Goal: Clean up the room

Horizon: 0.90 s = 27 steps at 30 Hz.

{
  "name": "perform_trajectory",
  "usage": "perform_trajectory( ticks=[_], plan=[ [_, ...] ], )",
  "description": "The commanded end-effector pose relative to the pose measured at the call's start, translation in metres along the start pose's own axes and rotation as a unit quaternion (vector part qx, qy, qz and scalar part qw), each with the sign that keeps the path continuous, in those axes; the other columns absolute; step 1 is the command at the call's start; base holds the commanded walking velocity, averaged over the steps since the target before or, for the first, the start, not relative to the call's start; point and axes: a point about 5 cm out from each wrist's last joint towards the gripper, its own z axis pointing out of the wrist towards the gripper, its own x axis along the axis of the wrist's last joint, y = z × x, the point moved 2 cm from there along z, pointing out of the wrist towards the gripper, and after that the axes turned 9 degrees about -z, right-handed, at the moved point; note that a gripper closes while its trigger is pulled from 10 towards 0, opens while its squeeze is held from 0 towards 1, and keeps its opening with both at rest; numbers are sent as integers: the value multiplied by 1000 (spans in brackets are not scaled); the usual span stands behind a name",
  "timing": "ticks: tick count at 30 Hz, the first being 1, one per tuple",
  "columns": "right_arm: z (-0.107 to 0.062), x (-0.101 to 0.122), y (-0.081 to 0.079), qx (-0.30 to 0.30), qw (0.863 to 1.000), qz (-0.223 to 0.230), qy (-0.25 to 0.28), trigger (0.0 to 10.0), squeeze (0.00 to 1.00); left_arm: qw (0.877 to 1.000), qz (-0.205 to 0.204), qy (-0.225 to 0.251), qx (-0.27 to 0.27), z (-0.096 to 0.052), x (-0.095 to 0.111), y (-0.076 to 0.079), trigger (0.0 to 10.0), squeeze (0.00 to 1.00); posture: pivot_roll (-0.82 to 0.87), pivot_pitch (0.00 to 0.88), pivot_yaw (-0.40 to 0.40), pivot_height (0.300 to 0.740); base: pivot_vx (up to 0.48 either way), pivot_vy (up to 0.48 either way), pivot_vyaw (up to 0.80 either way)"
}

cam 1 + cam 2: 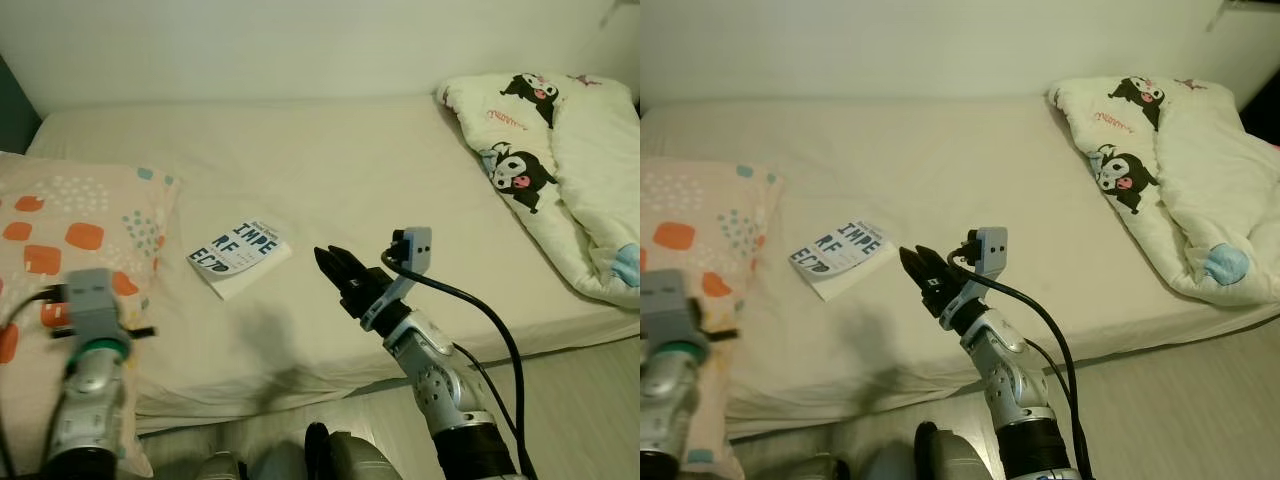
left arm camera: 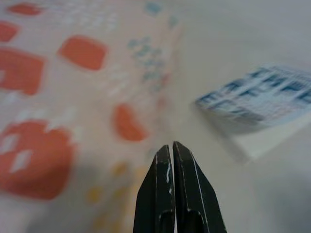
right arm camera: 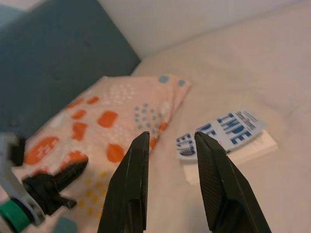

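Two grippers up over the bed (image 1: 330,150), one target between them. Book (image 1: 240,258) lying flat, left of centre frame, blue lettering up, just beside the spotted pillow (image 1: 70,230) at the left edge. Right gripper (image 1: 335,268) hovering centre frame, just right of the book and clear of it, fingers parted to a moderate gap, nothing held. Left gripper (image 2: 172,167) lower left, above the pillow, fingers pressed together and empty. Cartoon-print blanket (image 1: 560,150) bunched at the upper right, well apart from all this.

Step in hand, by the look of it: reaching for the book to tidy it away. Best done by sliding in low toward the near long edge, widening the gap a touch, then getting one finger under the cover. Soft mattress, so pressing down will probably sink the book rather than lift it; better to tip an edge up first. Worth gripping near the spine side, or pages may fan open. Left gripper close enough to steady the far edge if needed.
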Motion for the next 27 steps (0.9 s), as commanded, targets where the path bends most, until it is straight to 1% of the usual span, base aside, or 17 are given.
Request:
perform_trajectory(
  ticks=[1, 3, 4, 5, 6, 7, 8, 10, 11, 13, 16, 21, 27],
  plan=[
    [-5, -2, 7, -21, 999, -23, -9, 10000, 0, 999, -30, 15, -31, -4, 11, 22, 10000, 0, 9, 107, -63, 740, 0, 0, 0],
    [-6, 1, 9, -31, 998, -49, -8, 10000, 0, 996, -61, 36, -62, -4, 24, 47, 10000, 0, 5, 105, -59, 740, 0, 0, 0],
    [-6, 2, 10, -34, 998, -61, -8, 10000, 0, 994, -71, 44, -74, -4, 30, 57, 10000, 0, 3, 105, -56, 740, 0, 0, 0],
    [-6, 3, 11, -35, 997, -68, -8, 10000, 0, 993, -75, 52, -81, -4, 32, 63, 10000, 0, 2, 105, -56, 740, 0, 0, 0],
    [-6, 3, 11, -35, 997, -68, -8, 10000, 0, 993, -75, 52, -81, -4, 32, 63, 10000, 0, 2, 105, -56, 740, 0, 0, 0],
    [-5, 4, 11, -36, 997, -71, -6, 10000, 0, 991, -81, 61, -91, -4, 36, 70, 10000, 0, -1, 103, -54, 740, 0, 0, 0],
    [-5, 4, 11, -36, 997, -71, -6, 10000, 0, 991, -81, 61, -91, -4, 36, 70, 10000, 0, -1, 103, -54, 740, 0, 0, 0],
    [-6, 5, 11, -43, 996, -77, -2, 10000, 0, 987, -88, 76, -110, -6, 46, 83, 10000, 0, -4, 101, -49, 740, 0, 0, 0],
    [-6, 5, 11, -43, 996, -77, -2, 10000, 0, 987, -88, 76, -110, -6, 46, 83, 10000, 0, -4, 101, -49, 740, 0, 0, 0],
    [-6, 6, 12, -51, 995, -82, 1, 10000, 0, 985, -88, 83, -122, -7, 51, 89, 10000, 0, -4, 101, -48, 740, 0, 0, 0],
    [-6, 5, 13, -54, 995, -85, 0, 10000, 0, 985, -88, 82, -123, -8, 51, 89, 10000, 0, -5, 101, -44, 740, 0, 0, 0],
    [-7, 4, 14, -61, 994, -95, -2, 10000, 0, 986, -88, 75, -121, -10, 50, 87, 10000, 0, -4, 100, -43, 720, 0, 0, 0],
    [-7, 4, 14, -63, 993, -96, -1, 10000, 0, 986, -87, 75, -124, -11, 49, 89, 10000, 0, -4, 103, -43, 705, 0, 0, 0]
  ],
)
